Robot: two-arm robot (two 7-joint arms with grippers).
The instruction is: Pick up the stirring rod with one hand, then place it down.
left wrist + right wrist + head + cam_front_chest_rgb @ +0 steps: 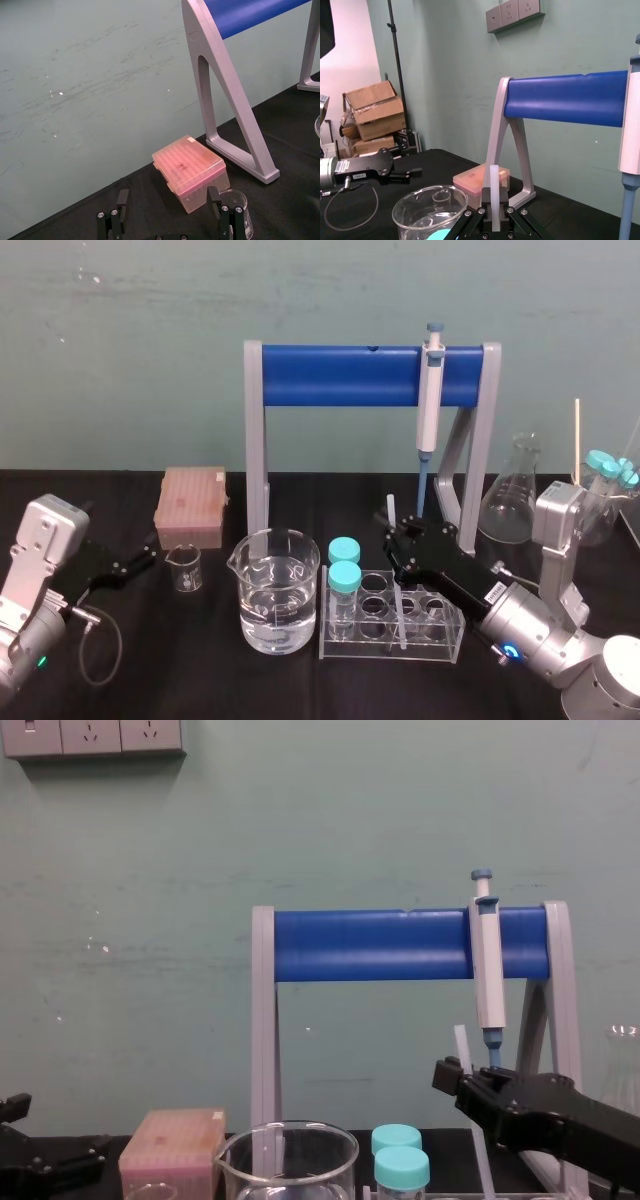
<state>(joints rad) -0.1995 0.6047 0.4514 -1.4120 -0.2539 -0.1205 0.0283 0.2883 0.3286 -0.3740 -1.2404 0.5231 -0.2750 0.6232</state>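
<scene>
The stirring rod (392, 508) is a thin translucent stick held nearly upright. My right gripper (399, 540) is shut on it near its upper end, just behind the clear tube rack (440, 640). The rod's lower part (400, 618) runs down at the rack; I cannot tell if it touches it. From the right wrist the rod (493, 187) rises between the closed fingers (503, 206). The chest view has the rod (463, 1048) sticking up from the black right gripper (452, 1077). My left gripper (148, 560) is parked at the far left, and its fingers (122, 199) stand open and empty.
A large beaker of water (278, 590) stands left of the rack, which holds two teal-capped tubes (343, 575). A small beaker (184, 568) and a pink tip box (190, 505) sit further left. Behind, a pipette (430, 400) hangs on the blue-barred stand (340, 375). A flask (510, 505) is at right.
</scene>
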